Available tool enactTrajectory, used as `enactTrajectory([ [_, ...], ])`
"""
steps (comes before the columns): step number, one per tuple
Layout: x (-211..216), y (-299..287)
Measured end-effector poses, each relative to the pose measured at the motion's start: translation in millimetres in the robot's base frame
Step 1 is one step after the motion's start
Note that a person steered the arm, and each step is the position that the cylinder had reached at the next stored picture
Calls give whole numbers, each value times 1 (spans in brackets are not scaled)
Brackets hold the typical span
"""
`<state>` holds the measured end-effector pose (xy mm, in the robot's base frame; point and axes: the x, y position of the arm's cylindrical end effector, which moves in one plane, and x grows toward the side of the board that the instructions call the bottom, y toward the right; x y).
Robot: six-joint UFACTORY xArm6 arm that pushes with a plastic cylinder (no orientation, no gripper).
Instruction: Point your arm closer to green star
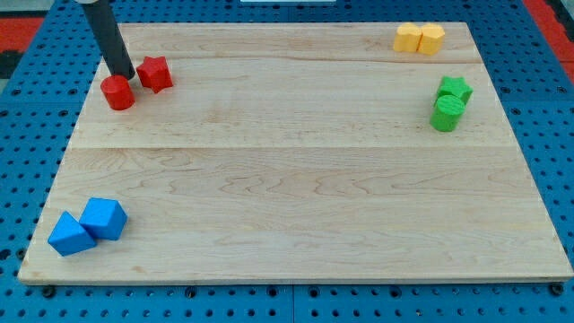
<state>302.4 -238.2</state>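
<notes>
The green star [456, 89] lies near the view's right edge of the wooden board, touching a green cylinder [447, 113] just below it. My tip [125, 75] is at the view's upper left, far from the green star. It stands just above a red cylinder [117, 92] and just left of a red star [155, 74].
Two yellow blocks [419, 39] sit side by side at the view's top right. A blue cube and a blue triangular block sit together at the view's bottom left. The wooden board [296, 170] rests on a blue pegboard surface.
</notes>
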Motion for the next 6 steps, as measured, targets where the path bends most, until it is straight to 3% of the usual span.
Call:
enactTrajectory([
  [1,-59,4],
  [2,-77,60],
  [4,33,223],
  [5,54,290],
  [6,12,339],
])
